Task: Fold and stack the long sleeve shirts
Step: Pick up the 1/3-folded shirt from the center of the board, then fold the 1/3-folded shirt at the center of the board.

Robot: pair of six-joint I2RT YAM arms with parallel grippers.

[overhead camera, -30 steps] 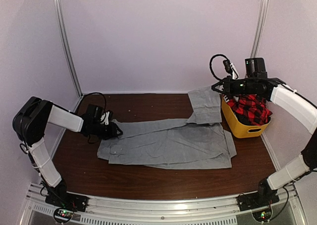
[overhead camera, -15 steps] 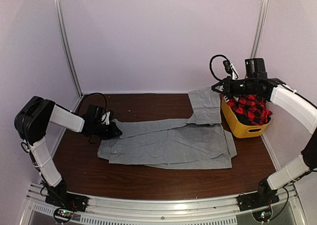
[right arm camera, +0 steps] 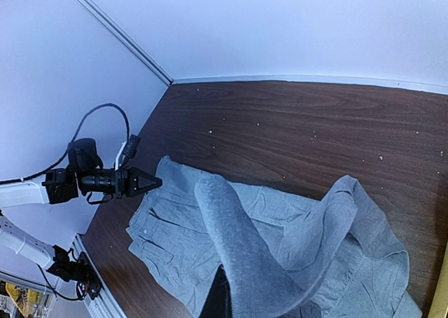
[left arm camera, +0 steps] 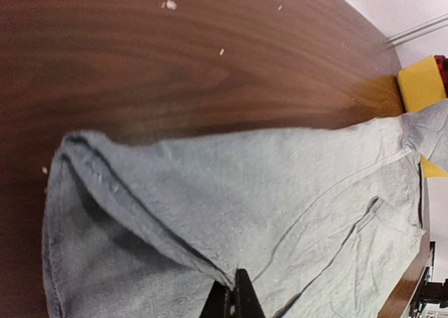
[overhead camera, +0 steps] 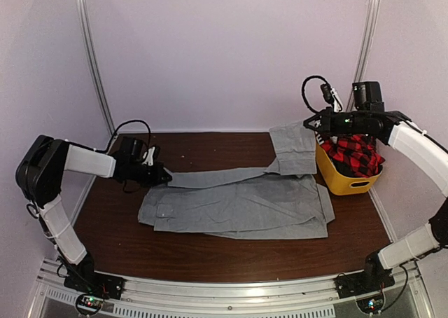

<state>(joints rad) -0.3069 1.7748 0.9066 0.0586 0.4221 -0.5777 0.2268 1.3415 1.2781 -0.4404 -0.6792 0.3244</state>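
Grey shirt [overhead camera: 238, 207] partly lifted; plaid shirt [overhead camera: 353, 153] bunched.

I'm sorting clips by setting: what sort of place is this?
Most likely a robot lab cell, not a home: left arm and right arm bolted to a metal rail, blank white walls with metal posts, and a table bearing a grey shirt and a yellow tub.

surf: dk wood table [overhead camera: 210, 262] | on it: grey shirt [overhead camera: 238, 209] mid, yellow tub [overhead camera: 343, 181] far-R
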